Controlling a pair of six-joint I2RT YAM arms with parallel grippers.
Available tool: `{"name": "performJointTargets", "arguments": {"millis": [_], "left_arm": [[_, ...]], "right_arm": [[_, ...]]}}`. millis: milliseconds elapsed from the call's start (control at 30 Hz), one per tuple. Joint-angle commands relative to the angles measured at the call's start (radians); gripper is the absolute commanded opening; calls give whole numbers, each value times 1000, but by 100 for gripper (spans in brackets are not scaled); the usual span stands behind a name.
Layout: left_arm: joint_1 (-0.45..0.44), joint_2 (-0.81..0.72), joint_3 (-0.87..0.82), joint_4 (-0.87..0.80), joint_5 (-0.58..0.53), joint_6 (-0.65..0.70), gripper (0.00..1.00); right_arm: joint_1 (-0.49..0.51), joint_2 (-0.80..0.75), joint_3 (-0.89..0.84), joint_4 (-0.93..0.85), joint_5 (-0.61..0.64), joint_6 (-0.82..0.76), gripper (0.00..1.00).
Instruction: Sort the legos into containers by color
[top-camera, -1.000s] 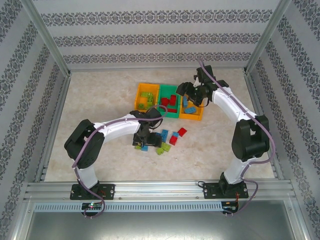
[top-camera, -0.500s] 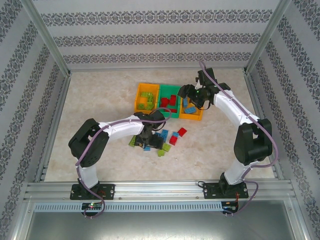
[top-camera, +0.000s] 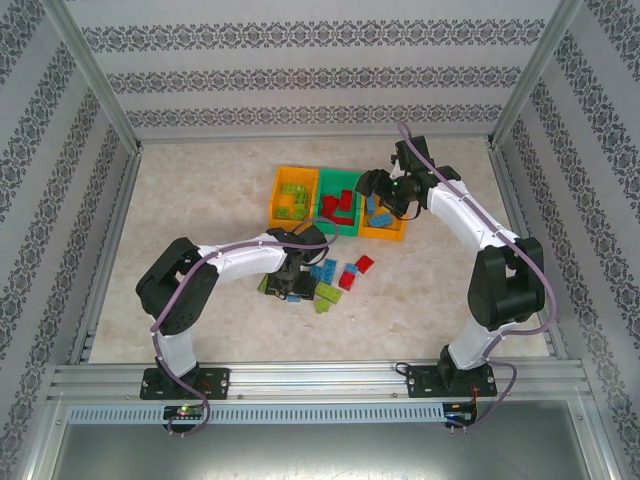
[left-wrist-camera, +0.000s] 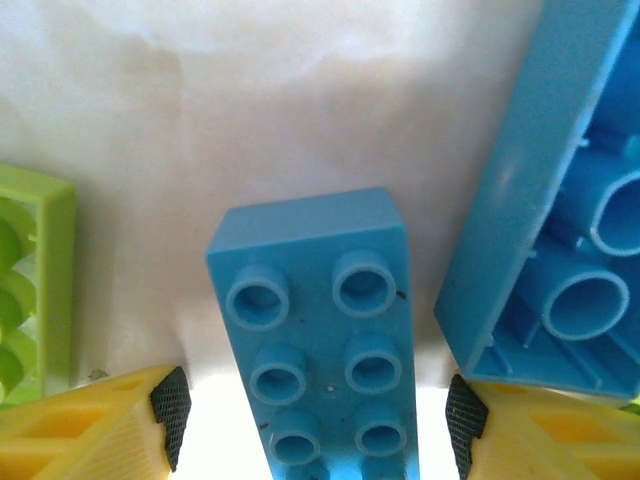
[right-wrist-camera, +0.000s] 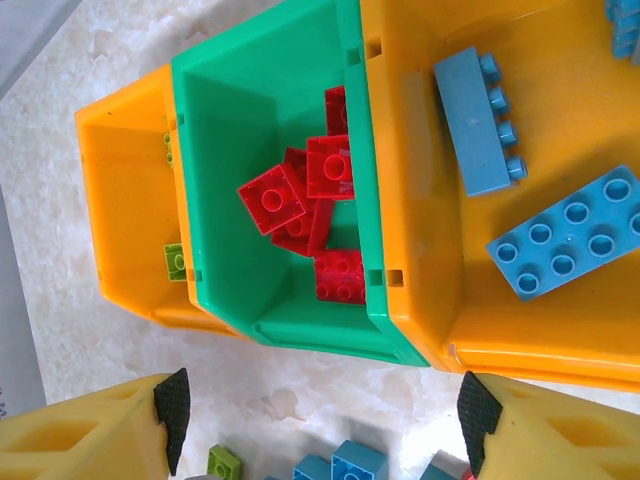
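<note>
My left gripper (top-camera: 290, 283) is low over the loose legos (top-camera: 335, 280) on the table. In the left wrist view a blue lego (left-wrist-camera: 320, 330) lies studs up between its open jaws (left-wrist-camera: 318, 405), with a gap on each side. An overturned blue lego (left-wrist-camera: 560, 220) sits to the right and a lime one (left-wrist-camera: 30, 280) to the left. My right gripper (top-camera: 372, 190) hangs open with nothing in it above the containers. The green container (right-wrist-camera: 230, 150) holds red legos (right-wrist-camera: 300, 200). The right orange one (right-wrist-camera: 420, 200) holds blue legos (right-wrist-camera: 575, 245). The left orange one (right-wrist-camera: 125, 200) holds lime legos (right-wrist-camera: 176, 262).
The three bins (top-camera: 322, 178) stand side by side at the middle back of the table. Red (top-camera: 364, 264), blue (top-camera: 325, 270) and lime (top-camera: 326, 297) bricks lie scattered just in front of them. Metal frame rails border the table on all sides.
My left gripper has sunk onto the pile, shifted slightly left, and its jaws have narrowed around the blue lego. My right gripper shifted slightly early on and has since held still.
</note>
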Motion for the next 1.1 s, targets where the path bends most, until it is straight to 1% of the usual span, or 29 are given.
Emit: {"name": "performJointTargets", "arguments": {"millis": [0,200,400,533,633,833,933,1067], "left_arm": [[-10,5,11,-15,-28,-6,63],[-10,44,41,-8,-22,14,44],[-9,23,29,-25,-26,12,23],[-10,-28,8,-49,-41,-6,20],[-10,-75,16,-96,-77,-10,20],[-7,-135,112,-180,-149,16,19],[-4,-122,216,-160,-134,68,20],[-4,-40,396,-101,-43,166,20]], "right_arm": [[-10,-20,6,-16,29,-32,73],[-14,-42,3,-19,61,-59,73],[-42,-63,-13,-42,80,-82,73],[-66,-85,-36,-44,97,-96,73],[-79,-96,-46,-62,122,-121,73],[-122,-115,-81,-81,179,-132,74],[-149,-126,-108,-62,194,-119,74],[-172,-125,-130,-45,234,-117,74]]}}
